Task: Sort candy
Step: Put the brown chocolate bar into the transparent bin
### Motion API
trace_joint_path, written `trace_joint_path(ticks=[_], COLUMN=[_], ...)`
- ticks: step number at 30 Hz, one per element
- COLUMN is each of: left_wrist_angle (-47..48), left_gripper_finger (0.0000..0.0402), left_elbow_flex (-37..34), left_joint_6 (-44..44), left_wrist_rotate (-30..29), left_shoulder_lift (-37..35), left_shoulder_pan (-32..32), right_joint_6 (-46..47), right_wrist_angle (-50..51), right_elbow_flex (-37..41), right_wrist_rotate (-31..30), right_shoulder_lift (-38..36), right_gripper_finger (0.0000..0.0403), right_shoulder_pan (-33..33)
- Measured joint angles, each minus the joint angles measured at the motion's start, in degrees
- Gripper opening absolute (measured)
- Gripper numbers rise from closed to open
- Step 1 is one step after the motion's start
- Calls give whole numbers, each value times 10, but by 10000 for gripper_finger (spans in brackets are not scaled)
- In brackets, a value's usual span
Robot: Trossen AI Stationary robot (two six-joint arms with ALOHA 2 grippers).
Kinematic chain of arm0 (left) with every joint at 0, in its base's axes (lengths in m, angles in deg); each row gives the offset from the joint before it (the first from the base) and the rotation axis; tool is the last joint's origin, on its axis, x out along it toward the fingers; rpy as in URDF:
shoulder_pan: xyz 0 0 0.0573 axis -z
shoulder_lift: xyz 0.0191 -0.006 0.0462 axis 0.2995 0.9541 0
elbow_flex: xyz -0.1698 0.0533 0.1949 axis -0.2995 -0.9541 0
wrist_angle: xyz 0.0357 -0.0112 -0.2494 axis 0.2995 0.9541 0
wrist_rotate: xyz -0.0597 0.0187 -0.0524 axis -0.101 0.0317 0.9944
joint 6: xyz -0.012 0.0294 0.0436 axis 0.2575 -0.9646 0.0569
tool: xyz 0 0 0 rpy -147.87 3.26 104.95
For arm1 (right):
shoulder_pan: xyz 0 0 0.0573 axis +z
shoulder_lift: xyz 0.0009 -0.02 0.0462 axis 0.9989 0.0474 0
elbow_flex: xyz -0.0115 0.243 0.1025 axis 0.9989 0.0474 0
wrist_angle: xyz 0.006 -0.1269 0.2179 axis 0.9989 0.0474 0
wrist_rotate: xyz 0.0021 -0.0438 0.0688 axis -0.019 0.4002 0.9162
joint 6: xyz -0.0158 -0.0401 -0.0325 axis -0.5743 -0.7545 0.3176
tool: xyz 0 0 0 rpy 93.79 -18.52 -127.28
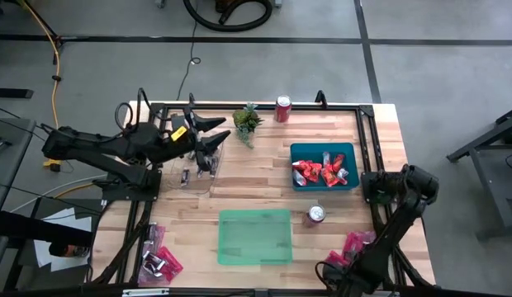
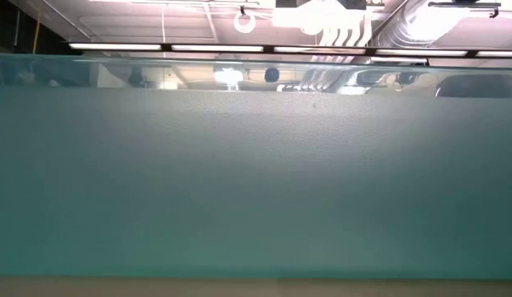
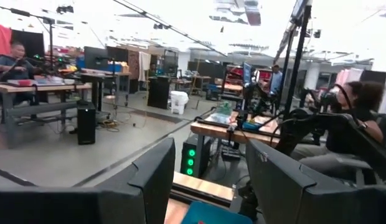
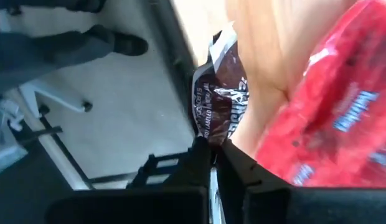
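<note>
From above: the wooden counter carries three containers. The blue tray on the right side holds a heap of bright red-orange packets. The green tray at the front centre has nothing visible in it. A clear tray on the left holds a few small dark bars, and the left end effector hangs over its far edge with fingers spread apart. Pink-red packets mixed with dark bars lie in a loose pile at the front left corner, and another pink-red pile sits at the front right, where the right arm reaches down. Two red soda cans stand out (one at the back edge, one just beside the green tray), plus a small green plant.

Low view: a teal wall fills nearly everything, with only ceiling lights above.

Left wrist: the two dark fingers stand well apart, room and people beyond.

Right wrist: the right end effector is pinched together on the wrapper end of a dark brown-and-silver bar, clear of a pink-red packet on the counter's edge.
</note>
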Motion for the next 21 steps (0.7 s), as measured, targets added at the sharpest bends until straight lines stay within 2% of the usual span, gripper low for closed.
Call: trace_joint_path(ticks=[3, 6, 11, 14, 16, 21], left_wrist_angle=[-1, 2, 2, 11, 25, 100], left_gripper_finger=[184, 184, 184, 184, 184, 184], left_elbow_flex=[0, 0, 0, 0, 0, 0], left_joint_6=[-1, -18, -26, -26, -29, -104], left_wrist_rotate=[0, 0, 10, 34, 50, 69], left_shoulder_lift=[-6, -7, 6, 26, 41, 79], left_shoulder_pan=[0, 0, 1, 8, 16, 49], right_joint_6=[-46, -97, -214, -323, -409, -627], right_wrist_angle=[72, 148, 236, 221, 189, 72], right_elbow_flex=[-36, -76, -119, -125, -125, -125], right_wrist_rotate=[-9, -55, -252, -360, -407, -417], right_shoulder_lift=[-26, -68, -139, -175, -189, -197], right_gripper_finger=[2, 1, 0, 0, 0, 0], right_shoulder_pan=[-2, -18, -90, -157, -208, -324])
